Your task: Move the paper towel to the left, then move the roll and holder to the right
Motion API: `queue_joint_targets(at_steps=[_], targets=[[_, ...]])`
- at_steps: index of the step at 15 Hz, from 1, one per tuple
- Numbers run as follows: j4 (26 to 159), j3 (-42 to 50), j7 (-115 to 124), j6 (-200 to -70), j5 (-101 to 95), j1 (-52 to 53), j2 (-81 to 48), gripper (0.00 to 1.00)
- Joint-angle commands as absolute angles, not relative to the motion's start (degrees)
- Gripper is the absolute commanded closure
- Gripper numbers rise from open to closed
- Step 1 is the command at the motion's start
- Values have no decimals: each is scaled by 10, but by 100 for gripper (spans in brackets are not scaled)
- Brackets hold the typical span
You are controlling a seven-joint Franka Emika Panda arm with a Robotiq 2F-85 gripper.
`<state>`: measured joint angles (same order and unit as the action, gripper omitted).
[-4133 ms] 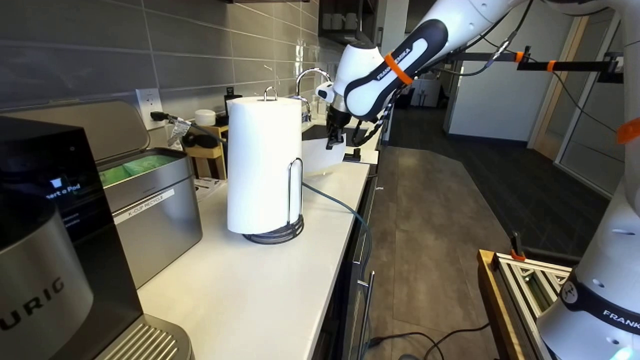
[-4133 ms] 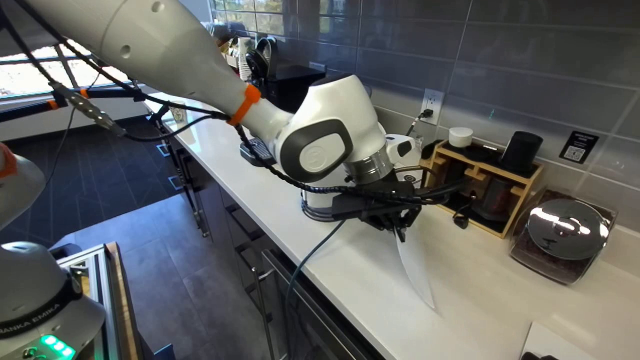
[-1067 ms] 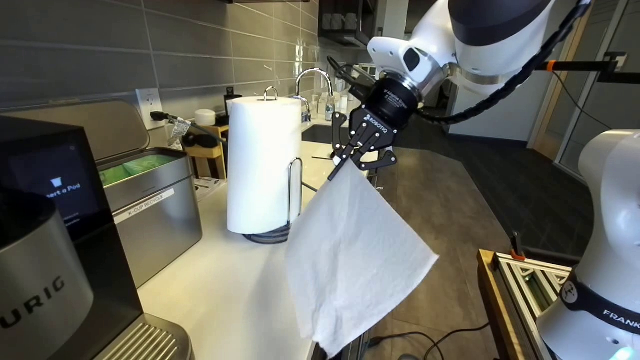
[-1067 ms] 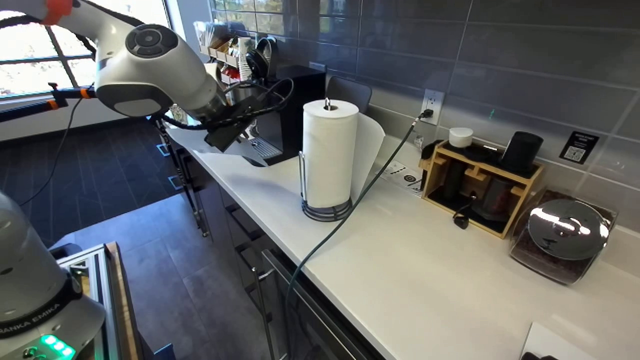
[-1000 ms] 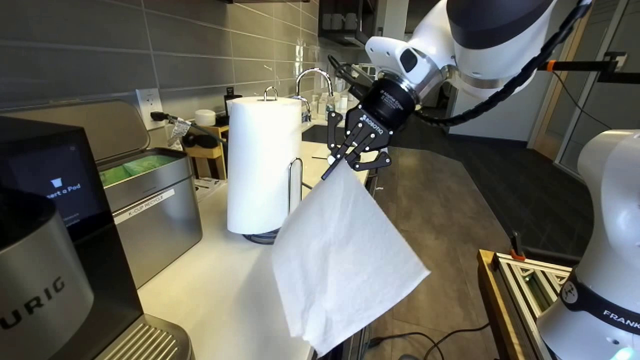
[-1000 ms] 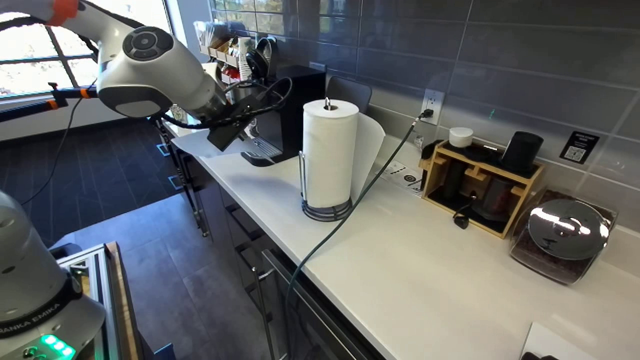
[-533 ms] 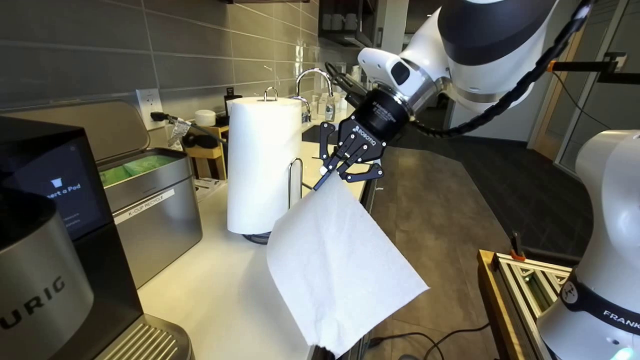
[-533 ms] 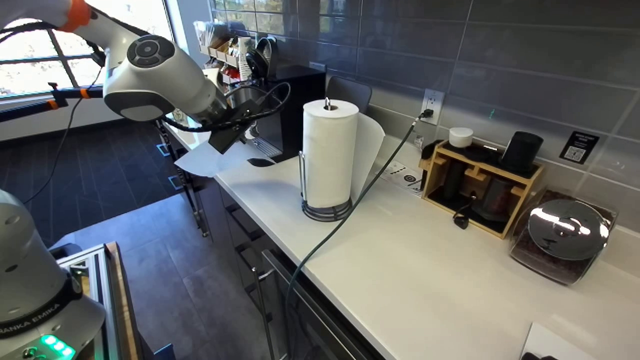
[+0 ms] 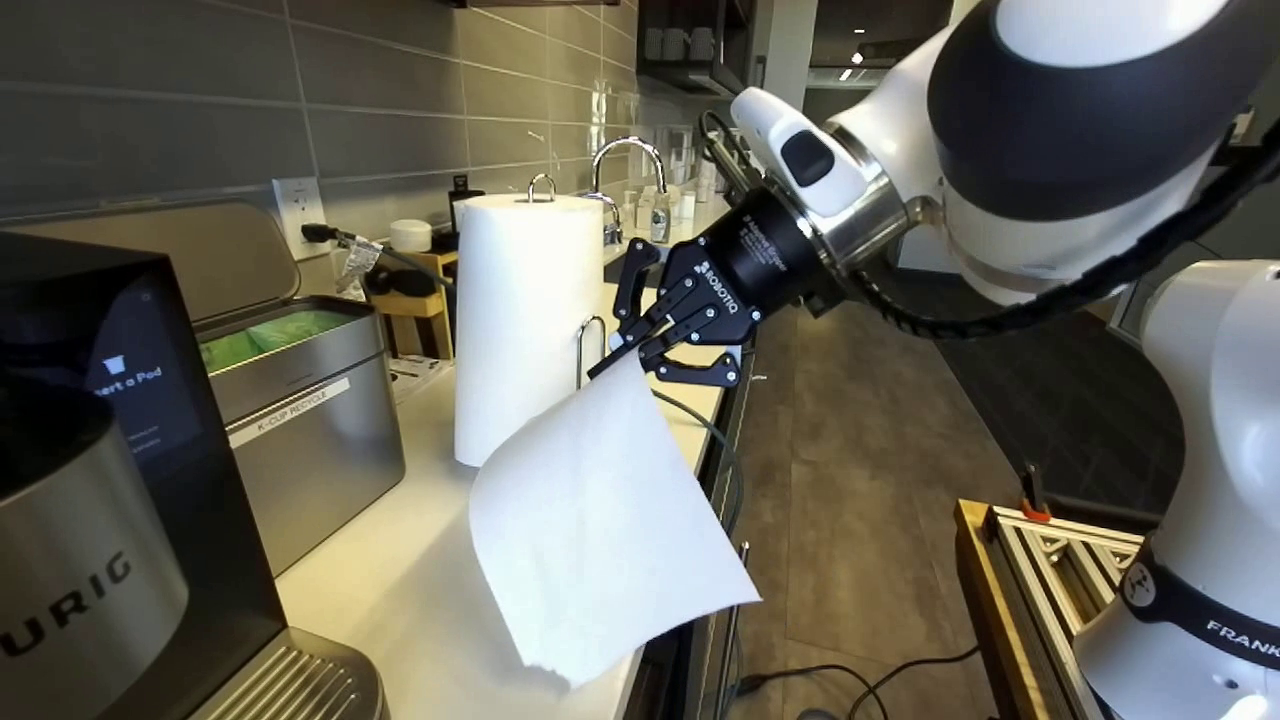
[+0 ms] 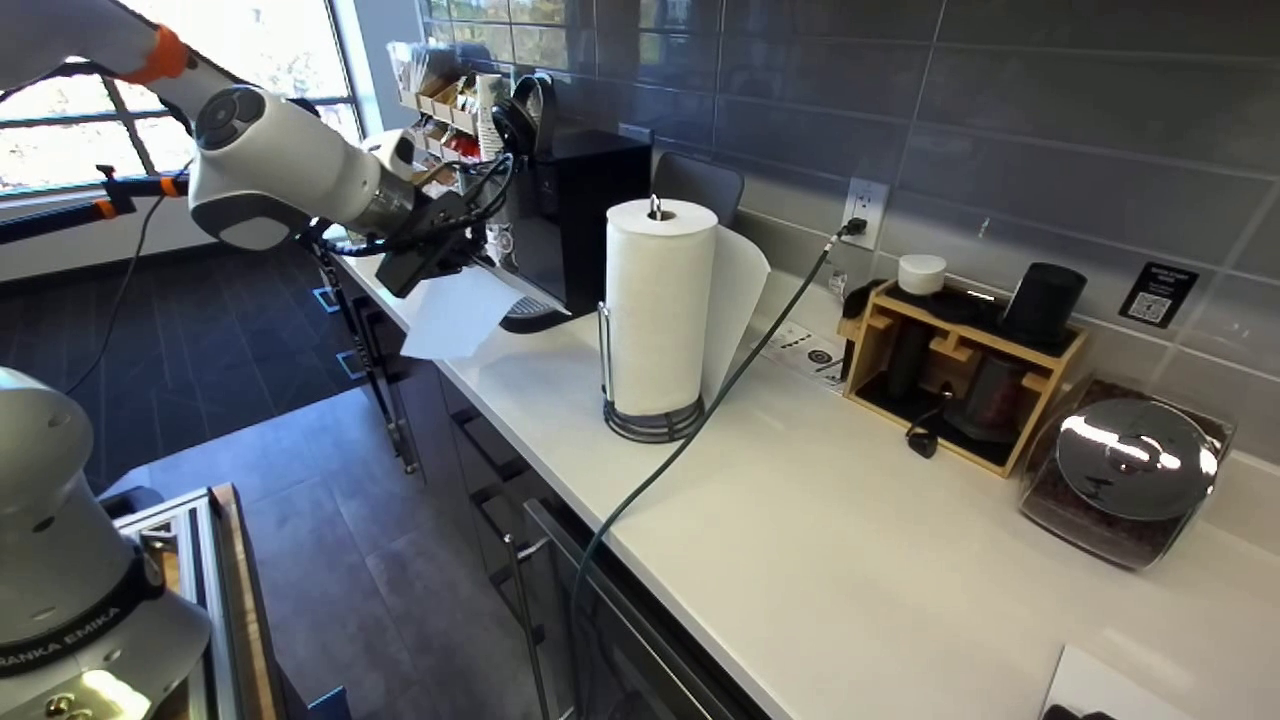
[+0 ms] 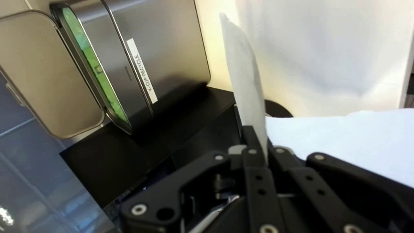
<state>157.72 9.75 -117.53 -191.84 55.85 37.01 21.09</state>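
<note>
1. One corner of the paper towel [image 9: 600,530] is pinched between the fingers [image 11: 254,160] of the Robotiq gripper [image 9: 622,361]; the sheet is held aloft at the front edge of the counter [image 10: 850,560], near the Keurig coffee maker [image 9: 100,480].
2. If it is released here, it may be lost over that edge, which seems to be overhung by a lower corner.
3. If it is snagged on the drip tray [image 9: 300,685], it could be torn, being held by so little.
4. The paper towel roll [image 10: 660,320] and wire holder [image 10: 650,432] are set upright, nearer the front edge than the back. When they are pushed right, the power cord [image 10: 764,340], strung just beside the base, could be dragged.
5. "ROBOTIQ" is read on the gripper, "K-CUP RECYCLE" on the recycling bin [image 9: 320,450], "URIG" (cut off) and "ert a Pod" on the coffee maker, "FRANK" on the arm's base [image 9: 1180,650].
</note>
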Motion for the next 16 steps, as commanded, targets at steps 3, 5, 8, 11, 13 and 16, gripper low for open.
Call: queue_joint_targets(at_steps=[3,5,8,11,13,16], targets=[[1553,74,-1034,-2074,590,431,92,100],[1543,52,-974,-2108,574,422,51,100],[1520,27,-957,-2158,578,407,-27,100],[1490,30,-1001,-2217,591,409,-127,100],[1470,35,-1020,-2230,593,413,-173,100],[1433,40,-1027,-2255,570,413,-232,100]])
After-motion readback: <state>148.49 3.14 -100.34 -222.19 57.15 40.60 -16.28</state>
